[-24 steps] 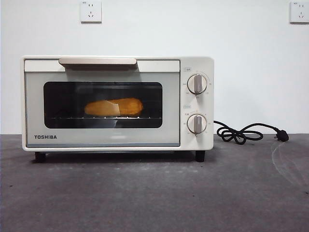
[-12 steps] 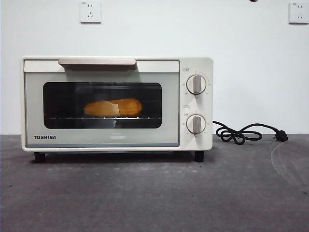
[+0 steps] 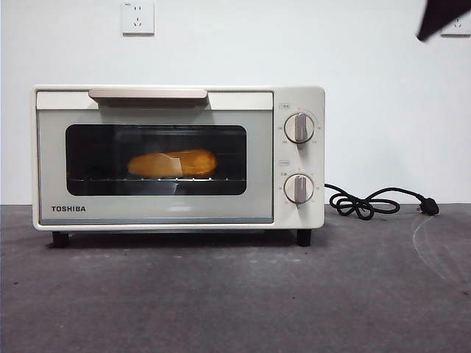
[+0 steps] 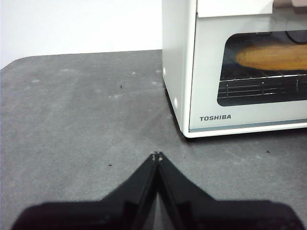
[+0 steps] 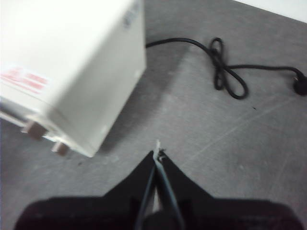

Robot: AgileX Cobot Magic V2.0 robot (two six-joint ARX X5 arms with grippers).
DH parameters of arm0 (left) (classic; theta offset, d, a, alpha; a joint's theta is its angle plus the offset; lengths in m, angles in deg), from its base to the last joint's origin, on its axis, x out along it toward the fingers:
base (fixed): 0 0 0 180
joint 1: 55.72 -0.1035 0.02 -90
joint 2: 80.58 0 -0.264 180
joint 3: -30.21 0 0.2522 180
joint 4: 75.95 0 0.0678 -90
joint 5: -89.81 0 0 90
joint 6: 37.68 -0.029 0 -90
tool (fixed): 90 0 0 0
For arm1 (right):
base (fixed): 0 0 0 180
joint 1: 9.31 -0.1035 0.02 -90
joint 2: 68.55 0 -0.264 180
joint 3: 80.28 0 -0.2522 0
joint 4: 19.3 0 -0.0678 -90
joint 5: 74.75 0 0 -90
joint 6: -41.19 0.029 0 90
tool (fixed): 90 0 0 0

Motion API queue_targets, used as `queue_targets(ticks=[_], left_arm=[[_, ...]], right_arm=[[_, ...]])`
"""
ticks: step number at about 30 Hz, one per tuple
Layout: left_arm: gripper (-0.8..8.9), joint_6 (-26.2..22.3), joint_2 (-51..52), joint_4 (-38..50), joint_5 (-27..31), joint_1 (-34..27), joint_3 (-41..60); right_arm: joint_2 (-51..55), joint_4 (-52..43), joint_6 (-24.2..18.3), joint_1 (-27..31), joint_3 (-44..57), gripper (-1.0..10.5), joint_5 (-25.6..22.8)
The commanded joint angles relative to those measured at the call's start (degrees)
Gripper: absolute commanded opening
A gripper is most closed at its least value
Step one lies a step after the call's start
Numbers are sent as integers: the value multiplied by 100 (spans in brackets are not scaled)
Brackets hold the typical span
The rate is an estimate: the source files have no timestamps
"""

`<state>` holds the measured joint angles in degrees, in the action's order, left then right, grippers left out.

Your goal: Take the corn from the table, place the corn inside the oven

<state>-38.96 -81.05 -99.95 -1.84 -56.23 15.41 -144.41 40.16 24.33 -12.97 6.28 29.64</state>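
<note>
- The oven is standing on the table, toward the left of the front view, with its door shut and the beige handle running along the door's top edge.
- The corn is lying lengthwise on the wire rack inside the oven, showing through the dark glass, roughly centred in the window.
- The two knobs are sitting one above the other on the oven's right panel.
- The black cord is trailing from the oven's right side along the far part of the table, looped once, with its plug lying near the right edge.
- The near stretch of the table in front of the oven is lying open, as is the strip to the oven's left.
- The left gripper is hovering over the table near the oven's front left corner, its jaws pressed together and holding nothing.
- The right gripper is hanging above the table well to the right of the oven, its jaws closed together and empty.
- A dark arm tip is showing at the top right corner of the front view, in front of a wall socket twin on that side.
</note>
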Motion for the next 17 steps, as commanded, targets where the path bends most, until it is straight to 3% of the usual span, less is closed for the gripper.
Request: queue_targets(ticks=[1, 7, 13, 17], left_arm=[[-4, -7, 9, 63, 15, 20, 46], [-4, -7, 9, 63, 15, 20, 46], [-4, -9, 7, 63, 15, 20, 46], [-4, -7, 7, 61, 15, 20, 46]], right_arm=[[369, -813, 328, 120, 1005, -1, 17], [1320, -2710, 540, 306, 3318, -1, -46], [2490, -4175, 553, 391, 5449, -1, -553], [3375, -4872, 837, 638, 6522, -1, -870]])
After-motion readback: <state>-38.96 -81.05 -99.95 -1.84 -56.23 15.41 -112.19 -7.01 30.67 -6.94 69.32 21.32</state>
